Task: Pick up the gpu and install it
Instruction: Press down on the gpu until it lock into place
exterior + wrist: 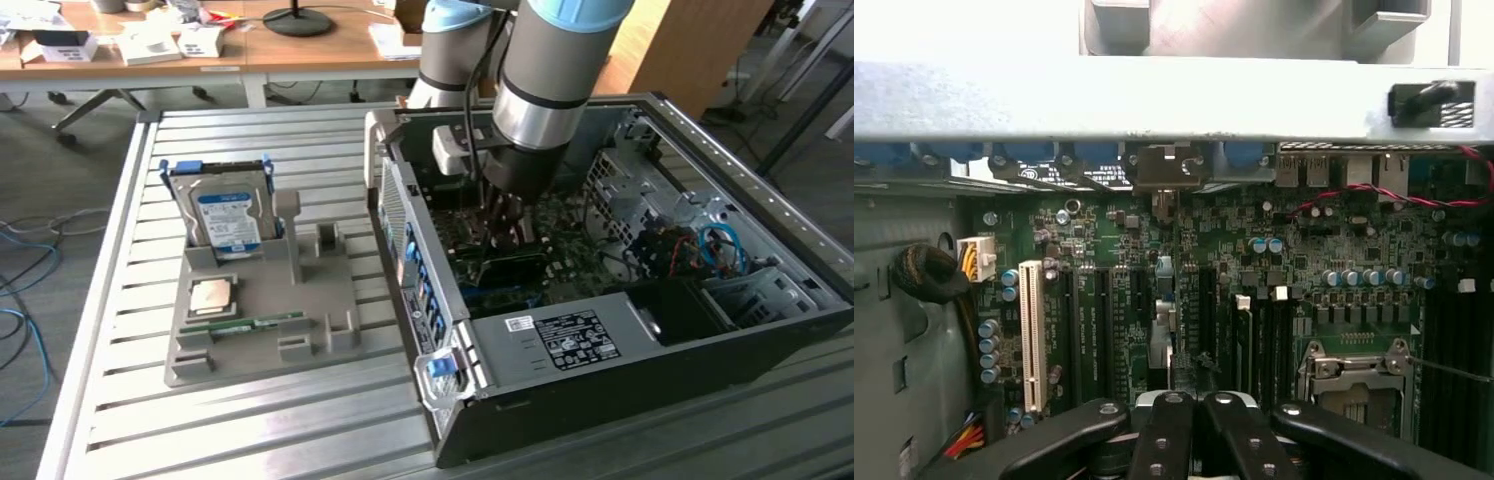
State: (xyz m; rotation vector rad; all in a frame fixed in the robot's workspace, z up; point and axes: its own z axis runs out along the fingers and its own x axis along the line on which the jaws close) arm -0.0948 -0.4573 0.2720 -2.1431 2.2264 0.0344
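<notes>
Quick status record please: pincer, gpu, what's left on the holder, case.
pincer: shut, down inside the open computer case over the motherboard
gpu: dark card lies just under the pincer; a grip on it can't be made out
parts holder: hard drive upright, memory stick lying flat
case: on its side, side panel off
</notes>
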